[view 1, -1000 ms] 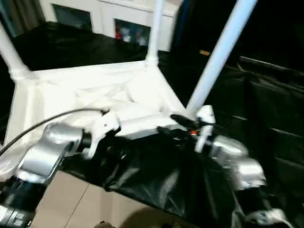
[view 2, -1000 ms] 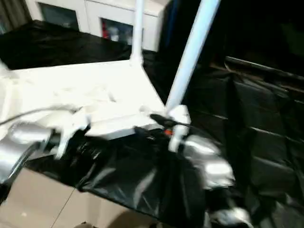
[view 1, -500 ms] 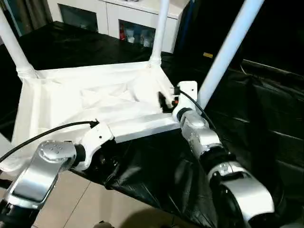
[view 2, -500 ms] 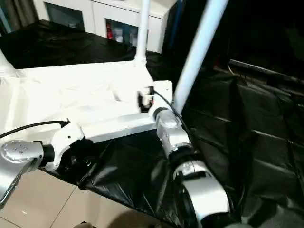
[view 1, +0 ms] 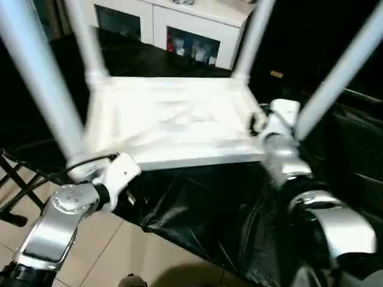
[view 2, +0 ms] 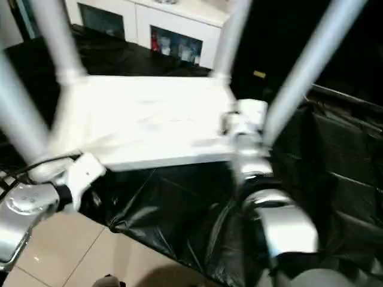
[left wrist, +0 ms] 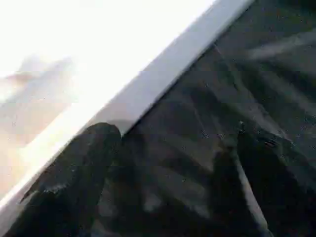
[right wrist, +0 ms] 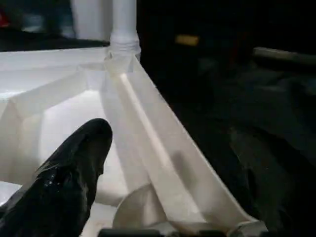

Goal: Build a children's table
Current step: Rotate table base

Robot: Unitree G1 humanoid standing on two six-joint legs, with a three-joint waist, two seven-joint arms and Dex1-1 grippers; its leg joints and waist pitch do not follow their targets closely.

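Observation:
The children's table lies upside down: its white ribbed tabletop [view 1: 173, 119] rests on a black sheet, and all four white tube legs stand up from its corners [view 1: 36, 78] [view 1: 84, 36] [view 1: 254, 33] [view 1: 347, 60]. My left gripper [left wrist: 173, 138] is open at the tabletop's near edge, by the near-left corner, with one finger [left wrist: 84, 168] against the white rim. My right gripper [right wrist: 173, 143] is open at the near-right corner and straddles the rim wall: one finger [right wrist: 74, 173] inside the tabletop, the other outside.
A black plastic sheet [view 1: 197, 203] covers the work surface and hangs over its front. A white cabinet with glass doors [view 1: 179, 30] stands behind. Tiled floor [view 1: 119, 251] shows below. More black-covered surfaces [view 1: 353, 149] lie to the right.
The table has turned and shifted right, so all four legs now show. My right arm has stretched forward to the near-right corner. My left arm stays at the near edge.

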